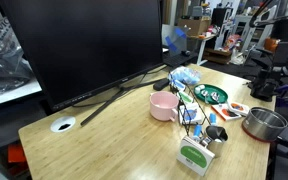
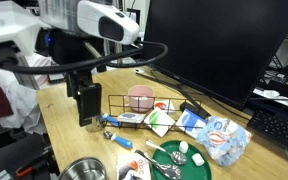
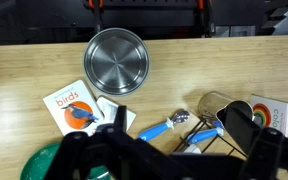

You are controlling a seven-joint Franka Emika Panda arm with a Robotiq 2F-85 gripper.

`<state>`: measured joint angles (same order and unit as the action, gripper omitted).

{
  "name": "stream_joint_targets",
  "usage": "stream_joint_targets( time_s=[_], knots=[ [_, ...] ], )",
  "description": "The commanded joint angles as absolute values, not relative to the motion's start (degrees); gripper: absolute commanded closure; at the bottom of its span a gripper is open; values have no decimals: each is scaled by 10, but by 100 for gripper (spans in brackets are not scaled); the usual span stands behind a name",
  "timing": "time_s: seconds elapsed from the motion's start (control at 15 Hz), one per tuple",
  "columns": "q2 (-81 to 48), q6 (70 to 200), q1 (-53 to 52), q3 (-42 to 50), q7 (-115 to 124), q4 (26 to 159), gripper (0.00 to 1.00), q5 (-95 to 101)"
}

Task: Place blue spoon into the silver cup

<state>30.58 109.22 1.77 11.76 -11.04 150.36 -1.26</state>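
Exterior view first: the black claw (image 2: 89, 116) hangs above the wooden bench (image 2: 59, 125) near its edge, and the slim bright blue plastic spoon (image 2: 117, 138) lies flat by the wire rack.

In the next exterior view, the round pink mug (image 1: 164, 105) sits mid-bench and the wide steel pot (image 1: 264, 123) stands by a corner.

Wrist view now: the claw's fingers are spread wide and grip nothing. The blue spoon lies on bare wood between them, untouched, its blue handle leading to a paler end. The small shiny silver cup (image 3: 216, 103) sits just beside it.
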Motion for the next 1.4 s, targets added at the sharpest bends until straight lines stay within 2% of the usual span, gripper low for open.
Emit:
stream_joint_targets(
  time_s=[0.0, 0.27, 0.67, 0.93, 1.0, 1.33],
  knots=[
    [304, 1091, 30, 106, -116, 1503, 0, -18],
    [297, 1091, 28, 108, -116, 1499, 0, -26],
    [207, 1127, 27, 99, -25, 1465, 0, -106],
    [141, 1227, 36, 76, 63, 1459, 0, -139],
    [164, 1193, 32, 83, 26, 1467, 0, -134],
    [139, 1227, 34, 77, 56, 1462, 0, -134]
  ],
)
